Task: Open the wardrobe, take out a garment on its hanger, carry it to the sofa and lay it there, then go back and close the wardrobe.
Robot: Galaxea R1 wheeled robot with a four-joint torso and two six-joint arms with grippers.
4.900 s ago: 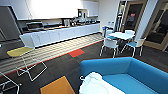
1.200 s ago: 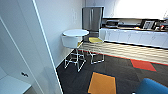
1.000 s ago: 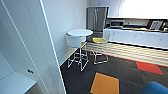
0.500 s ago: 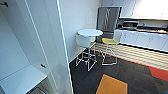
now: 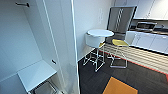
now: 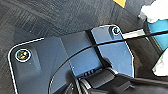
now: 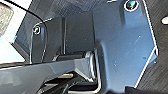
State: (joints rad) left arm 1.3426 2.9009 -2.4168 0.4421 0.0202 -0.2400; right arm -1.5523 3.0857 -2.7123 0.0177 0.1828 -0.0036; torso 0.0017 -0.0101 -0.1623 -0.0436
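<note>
White inside and out: wardrobe (image 5: 37, 50) standing open at the near left of the head view, black hook (image 5: 22, 4) high on its right side wall, second small black hook (image 5: 53, 61) lower on the side wall, bare white shelf (image 5: 35, 73) below. Open door edge (image 5: 72, 50) running down in front, just beside the white room wall.

Beyond the wardrobe, to its right: round white tabletop (image 5: 100, 32) on thin metal legs, close to the wall. White stool (image 5: 93, 41) tucked against it, yellow stool (image 5: 120, 43) on its far side. Further back, steel fridge (image 5: 121, 18) and a run of white kitchen cabinets (image 5: 150, 41). Dark carpet (image 5: 125, 77) from the wardrobe outward, orange patch (image 5: 119, 86) near the bottom edge.

Left wrist view: dark plate hanging over dark carpet, black cable across it, white cloth (image 6: 156, 11) and a strip of blue (image 6: 160, 32) at the side; can't tell whether that cloth is the garment. Right wrist view: plate again, carpet beneath. State of either claw: cannot tell.
</note>
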